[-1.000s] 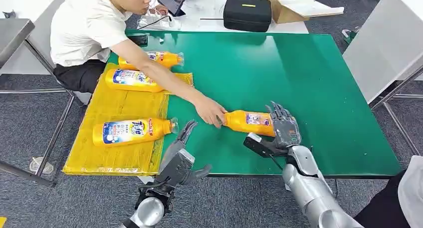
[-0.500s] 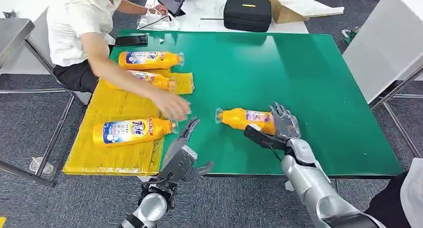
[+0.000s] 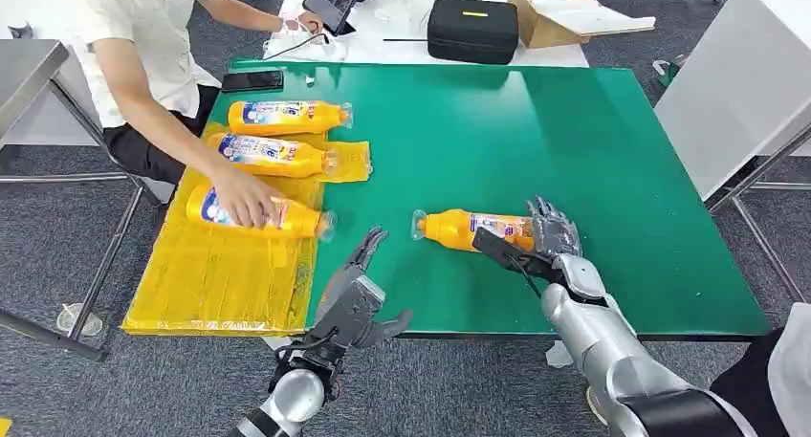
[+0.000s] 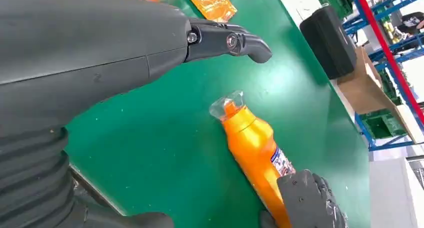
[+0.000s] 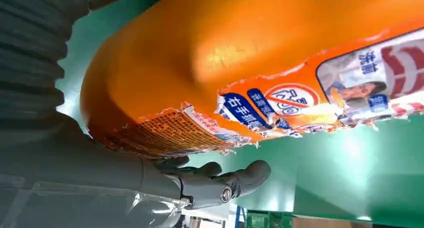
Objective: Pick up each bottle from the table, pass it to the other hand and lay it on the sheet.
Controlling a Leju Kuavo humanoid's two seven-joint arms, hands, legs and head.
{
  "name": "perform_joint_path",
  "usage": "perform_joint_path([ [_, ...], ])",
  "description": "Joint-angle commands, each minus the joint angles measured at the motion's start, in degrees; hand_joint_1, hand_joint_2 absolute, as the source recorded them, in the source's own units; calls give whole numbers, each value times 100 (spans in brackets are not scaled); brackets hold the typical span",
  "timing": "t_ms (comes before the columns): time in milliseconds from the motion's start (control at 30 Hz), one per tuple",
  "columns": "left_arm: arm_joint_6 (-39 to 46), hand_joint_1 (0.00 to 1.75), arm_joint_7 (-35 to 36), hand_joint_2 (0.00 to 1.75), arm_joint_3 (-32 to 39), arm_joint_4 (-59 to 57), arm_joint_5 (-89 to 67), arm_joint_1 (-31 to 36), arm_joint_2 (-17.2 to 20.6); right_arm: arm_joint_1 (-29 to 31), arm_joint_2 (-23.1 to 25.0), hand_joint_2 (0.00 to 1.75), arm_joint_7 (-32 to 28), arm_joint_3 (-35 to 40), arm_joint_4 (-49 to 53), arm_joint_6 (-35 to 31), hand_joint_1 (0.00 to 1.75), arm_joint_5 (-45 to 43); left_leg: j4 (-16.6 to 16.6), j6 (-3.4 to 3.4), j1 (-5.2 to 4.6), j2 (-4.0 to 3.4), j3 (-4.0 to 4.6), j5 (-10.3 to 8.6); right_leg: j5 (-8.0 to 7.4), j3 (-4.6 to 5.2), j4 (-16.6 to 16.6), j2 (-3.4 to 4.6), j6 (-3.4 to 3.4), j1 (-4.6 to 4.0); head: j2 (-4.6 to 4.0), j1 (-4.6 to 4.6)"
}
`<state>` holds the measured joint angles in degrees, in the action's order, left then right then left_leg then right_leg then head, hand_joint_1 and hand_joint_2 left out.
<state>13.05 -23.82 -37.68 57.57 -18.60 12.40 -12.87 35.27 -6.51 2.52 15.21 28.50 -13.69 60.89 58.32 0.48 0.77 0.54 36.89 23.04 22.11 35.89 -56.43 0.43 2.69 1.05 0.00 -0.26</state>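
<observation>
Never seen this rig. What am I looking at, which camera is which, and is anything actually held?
It is a humanoid robot with two silver arms, each ending in a many-fingered hand. The head view looks down from high on its body onto a green table. The other two pictures come from cameras at each wrist, so they are turned.

The right hand is wrapped around the base of an orange bottle lying on the table; the right wrist view shows that bottle close up. Whether it is gripped firmly I cannot tell. The left hand holds nothing, fingers apart, at the table's near edge.

Three more bottles lie on or by a yellow sheet. A person's hand rests on one of them.
</observation>
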Motion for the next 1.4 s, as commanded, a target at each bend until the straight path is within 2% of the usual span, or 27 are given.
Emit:
perform_joint_path([
  [33, 0, 0, -160, 175, -89, -290, 70, 212, 147, -200, 51, 175, -1655, -533, -308, 584, 175, -1079, -7, 0, 4, 4, -22, 4, 5, -25, 9, -11, -12, -7, 0, 0],
  [200, 2, 0, -208, 175, -97, -280, 103, 204, 175, -265, 41, 175, -1862, -554, -290, 619, 175, -1229, -8, -2, 7, -4, -26, 5, 1, -25, 11, -2, -12, -10, 0, 2],
  [300, 5, 0, -311, 175, -119, -240, 206, 192, 210, -431, 131, 175, -2671, -957, -172, 1369, 175, -2203, -11, -3, 7, -1, -35, 7, 4, -32, 12, -9, -19, -11, 0, -2],
  [467, -69, 0, -295, 175, -70, -274, 425, 213, 168, -647, 88, 175, -3112, -1093, -38, 1944, 175, -2930, -11, -2, 10, 0, -33, 7, 4, -33, 13, -6, -14, -13, 0, 2],
  [700, -76, 0, -298, 175, -68, -267, 446, 208, 162, -665, 112, 175, -3173, -1126, 12, 1997, 175, -3037, -5, -6, 9, -5, -29, 10, 2, -25, 8, 1, -13, -11, 0, 0],
  [833, -32, 0, -368, 175, 92, -173, 744, 118, 80, -891, 243, 175, -3666, -1291, 476, 2182, 175, -3620, -7, -6, 10, -1, -29, 8, 2, -25, 9, -3, -13, -12, 0, 0],
  [867, -201, 0, -357, 175, 199, -129, 1159, 76, 43, -1107, 351, 175, -3766, -1266, 944, 2185, 175, -3859, -8, -6, 11, 0, -36, 11, 5, -33, 11, -8, -18, -15, 0, 2],
  [967, -1132, 0, 215, 175, 616, -162, 3120, -10, -103, -1549, 571, 175, -3702, -973, 2030, 2328, 175, -4415, -6, -7, 10, -15, -34, 18, 9, -29, 5, 7, -21, -13, 0, 0],
  [1067, -1093, 0, 335, 175, 554, -291, 3959, 98, -91, -1677, 684, 175, -3602, -501, 2548, 2309, 175, -4753, -1, -7, 8, -20, -10, 16, 4, -5, -1, 19, -15, -11, 0, 2],
  [1167, -962, 0, 392, 175, 528, -496, 4446, 270, -120, -1677, 751, 175, -3574, -81, 2789, 2312, 175, -4943, 2, -7, 7, -28, -2, 22, 9, 5, -7, 24, -19, -11, 0, 0],
  [1333, -935, 0, 358, 175, 446, -529, 4540, 308, -99, -1660, 676, 175, -3547, 12, 2770, 2250, 175, -5049, -1, -5, 6, -9, 17, 11, 5, 18, -2, 7, -11, -8, 0, 2],
  [1400, -933, 0, 356, 175, 440, -525, 4545, 304, -95, -1660, 662, 175, -3552, 8, 2761, 2249, 175, -5062, 0, -2, 6, -13, -6, 20, 14, -5, -1, 6, -17, -9, 0, 2],
])
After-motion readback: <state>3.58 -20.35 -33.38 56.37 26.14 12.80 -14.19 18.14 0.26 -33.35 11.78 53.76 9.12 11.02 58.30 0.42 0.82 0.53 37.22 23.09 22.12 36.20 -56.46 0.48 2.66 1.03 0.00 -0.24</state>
